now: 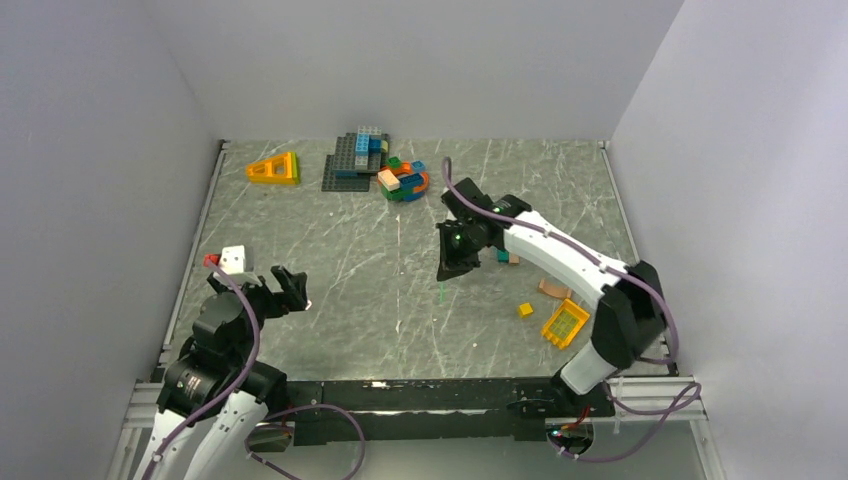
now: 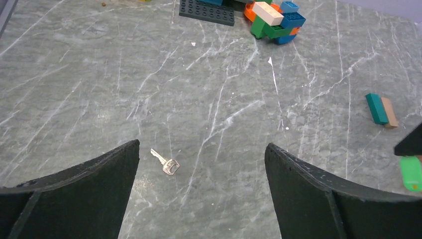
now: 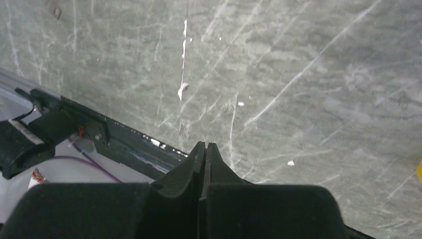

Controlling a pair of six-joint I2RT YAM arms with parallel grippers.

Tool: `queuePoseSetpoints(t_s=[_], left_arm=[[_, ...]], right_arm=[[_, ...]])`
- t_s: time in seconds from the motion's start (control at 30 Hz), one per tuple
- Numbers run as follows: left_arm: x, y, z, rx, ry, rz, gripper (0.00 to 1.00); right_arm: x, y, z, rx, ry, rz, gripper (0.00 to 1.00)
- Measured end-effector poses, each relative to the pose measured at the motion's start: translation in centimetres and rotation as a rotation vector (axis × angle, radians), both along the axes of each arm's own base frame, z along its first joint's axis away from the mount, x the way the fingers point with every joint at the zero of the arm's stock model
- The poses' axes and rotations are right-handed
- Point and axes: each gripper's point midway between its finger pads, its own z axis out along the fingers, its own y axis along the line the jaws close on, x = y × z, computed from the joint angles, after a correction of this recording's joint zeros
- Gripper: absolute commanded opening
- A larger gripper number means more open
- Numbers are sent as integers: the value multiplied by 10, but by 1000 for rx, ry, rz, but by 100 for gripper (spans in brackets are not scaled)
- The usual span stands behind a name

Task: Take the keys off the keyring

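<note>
A single small silver key (image 2: pixel 165 163) lies flat on the grey marbled table (image 2: pixel 209 89), just inside the left finger of my left gripper (image 2: pixel 201 149). That gripper hovers high at the near left (image 1: pixel 275 290), wide open and holding nothing. My right gripper (image 1: pixel 447 272) hangs raised over the middle of the table, its jaws pressed together (image 3: pixel 205 144). A green tag of the keyring (image 2: pixel 411 173) dangles right under its black tip, showing as a thin green sliver (image 1: pixel 440 293) from above. The ring itself is hidden.
At the back stand a dark baseplate with stacked bricks (image 1: pixel 358 160), a mixed brick pile (image 1: pixel 405 180) and an orange wedge (image 1: pixel 275 168). A green and tan brick pair (image 2: pixel 381 109) lies right of centre. A yellow grid piece (image 1: pixel 565 323) and a small yellow brick (image 1: pixel 525 309) sit at the near right.
</note>
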Motion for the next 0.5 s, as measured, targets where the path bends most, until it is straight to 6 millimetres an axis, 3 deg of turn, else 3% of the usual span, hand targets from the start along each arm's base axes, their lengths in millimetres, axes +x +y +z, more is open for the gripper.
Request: queuePoseSetpoints(t_s=[0.1,0.23,0.3,0.4,0.5], left_arm=[[0,0,-1,3,5,-1,99],[0,0,-3,8,12,-3,99],[0,-1,-3,7,12,-7,99],[-1,-2,-3,8,12,-17,100],[-1,-5,-3,6,13,-32,99]], right_arm=[[12,10,-13,-33,34,10,0],[30,26,-34,-65,83,24,38],[35,34,-37,-54,98,32,52],[43,46,-25,-11,87,39,67],[52,60,-3,55,53,46,73]])
